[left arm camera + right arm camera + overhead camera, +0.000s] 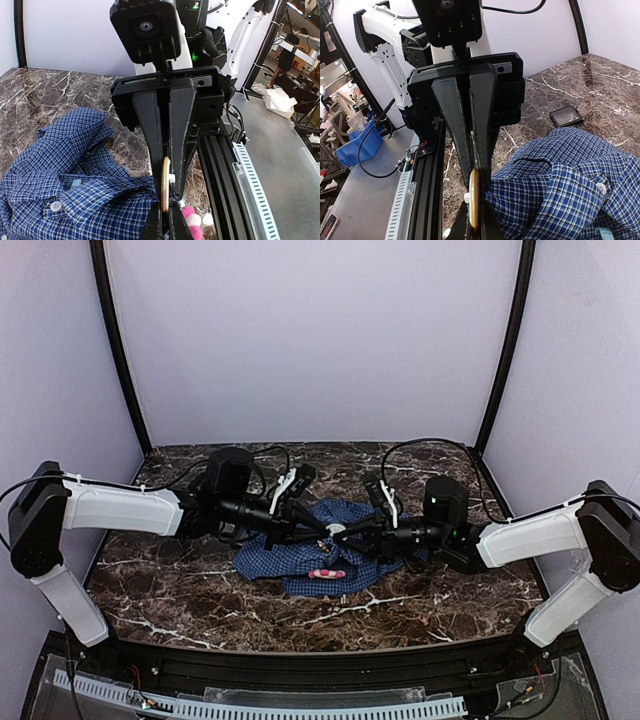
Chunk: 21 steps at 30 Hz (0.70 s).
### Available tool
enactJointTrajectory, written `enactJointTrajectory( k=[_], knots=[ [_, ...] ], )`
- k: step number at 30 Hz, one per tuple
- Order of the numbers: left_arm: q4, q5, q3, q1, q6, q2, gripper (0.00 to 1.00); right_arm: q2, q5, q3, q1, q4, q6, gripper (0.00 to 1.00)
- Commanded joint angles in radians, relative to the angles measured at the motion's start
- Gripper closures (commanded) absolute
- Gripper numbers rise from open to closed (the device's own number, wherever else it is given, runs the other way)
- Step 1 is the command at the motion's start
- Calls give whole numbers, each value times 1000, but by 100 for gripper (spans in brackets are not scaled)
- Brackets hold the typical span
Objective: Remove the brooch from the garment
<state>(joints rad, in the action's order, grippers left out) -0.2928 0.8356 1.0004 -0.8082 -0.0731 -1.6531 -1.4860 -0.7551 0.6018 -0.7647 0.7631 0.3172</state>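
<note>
A: Where is the brooch to be found?

B: It is seen edge-on as a gold-rimmed disc, low in the centre of both wrist views. In the left wrist view it sits at the right-hand edge of the garment. In the top view the garment is seen crumpled in the middle of the marble table.

A: How are the grippers set?

B: The right gripper is pressed together on the disc's upper rim in the left wrist view. The left gripper appears closed on the rim from the opposite side. Whether a fold of check cloth is also caught in that left grip cannot be told.

A: What is asked of the step in hand?

B: It is judged that the pin is to be freed from the cloth. The pull should be made slowly and along the pin's line, not across it, so that the weave is not torn. The cloth should be anchored close to the brooch. If the shirt is lifted along with it, the grip should be reset.

A: Is anything to be watched?

B: A pink-and-white fluffy piece is seen just beside the disc, lower right of centre. Whether it belongs to the brooch cannot be made out, so it should not be snagged.
</note>
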Motion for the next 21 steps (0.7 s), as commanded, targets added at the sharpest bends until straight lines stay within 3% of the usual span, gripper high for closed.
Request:
enactJointTrajectory(
  k=[1, 12, 21],
  knots=[
    [-23, 14, -18, -5, -8, 21, 99, -15, 51, 6, -1, 29, 21, 98],
    [-26, 41, -28, -6, -20, 30, 99, -52, 203, 41, 3, -12, 132, 100],
    [6, 53, -21, -13, -46, 26, 99, -111, 217, 107, 14, -82, 160, 100]
  ],
)
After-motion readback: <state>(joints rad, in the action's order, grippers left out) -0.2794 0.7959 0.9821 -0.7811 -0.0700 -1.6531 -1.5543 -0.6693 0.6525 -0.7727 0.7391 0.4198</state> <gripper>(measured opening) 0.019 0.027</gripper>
